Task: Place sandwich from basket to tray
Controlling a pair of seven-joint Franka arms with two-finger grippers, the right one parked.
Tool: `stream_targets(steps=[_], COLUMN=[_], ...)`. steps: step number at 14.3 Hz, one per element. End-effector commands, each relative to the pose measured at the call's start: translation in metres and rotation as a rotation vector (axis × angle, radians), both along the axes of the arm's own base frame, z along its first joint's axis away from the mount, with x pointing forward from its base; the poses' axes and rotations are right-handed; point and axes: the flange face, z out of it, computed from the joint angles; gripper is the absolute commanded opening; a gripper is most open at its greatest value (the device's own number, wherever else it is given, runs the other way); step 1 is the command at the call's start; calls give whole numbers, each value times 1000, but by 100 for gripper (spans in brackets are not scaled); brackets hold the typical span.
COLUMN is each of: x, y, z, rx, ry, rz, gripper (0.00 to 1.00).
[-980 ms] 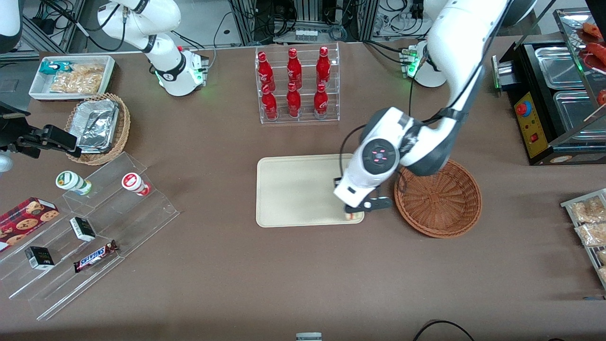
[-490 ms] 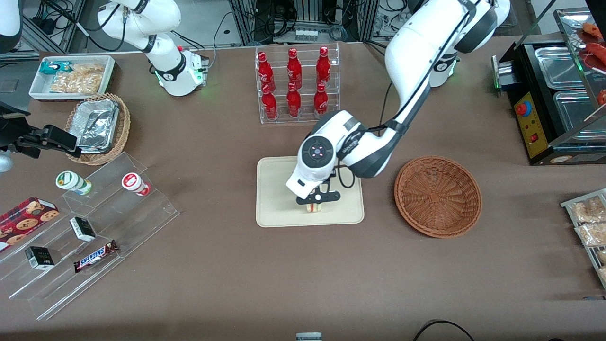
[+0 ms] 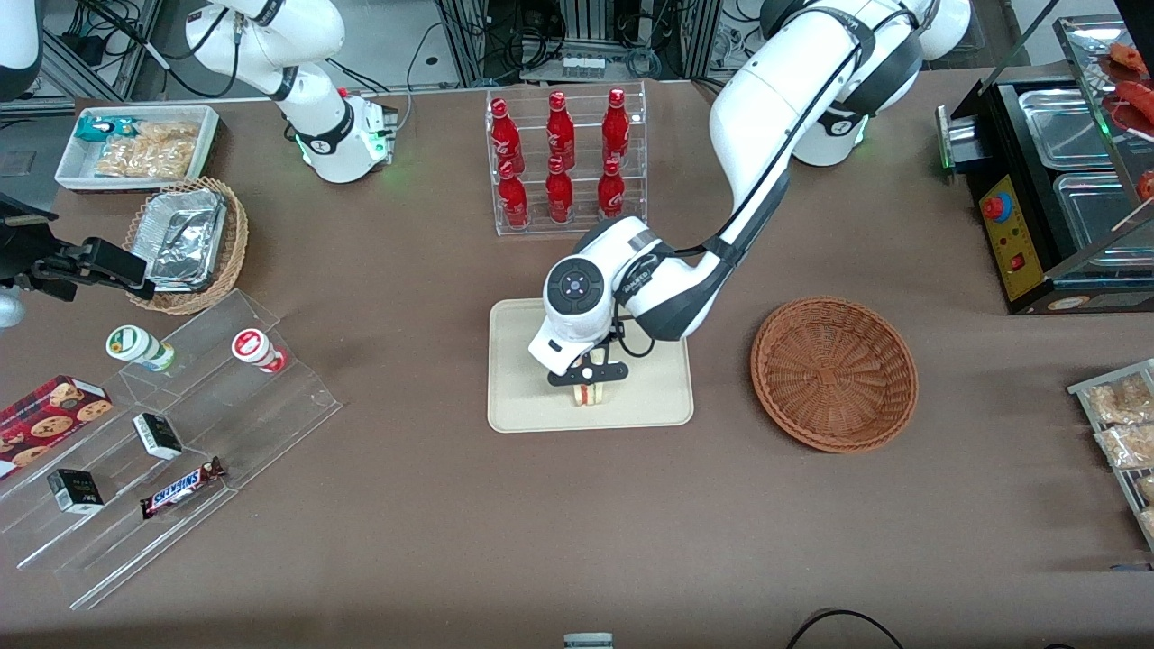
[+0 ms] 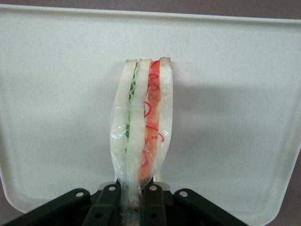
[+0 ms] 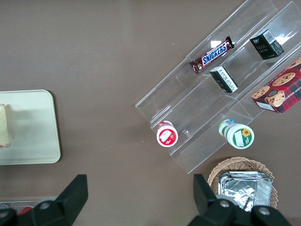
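Your tray (image 3: 523, 406) sits mid-frame in the front view, the basket (image 3: 834, 374) beside it toward the working arm's end, holding nothing. Gripper (image 3: 587, 382) over the tray, fingers (image 4: 109, 207) pinched on the sandwich (image 4: 141, 127), held cut side up.

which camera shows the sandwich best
The left wrist view: the sandwich is in the middle of it, red and green layers clear, pinched in the gripper over the tray. The front view shows only a small piece under the gripper. The right wrist view catches just a pale edge.
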Motion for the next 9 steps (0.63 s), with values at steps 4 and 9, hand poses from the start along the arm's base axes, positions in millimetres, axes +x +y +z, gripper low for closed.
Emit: stream_targets(steps=[4, 9], x=[-5, 9], y=[-5, 18], z=[-5, 69], rx=[-4, 27], ry=[-45, -89], rz=[-6, 25], gripper=[100, 100])
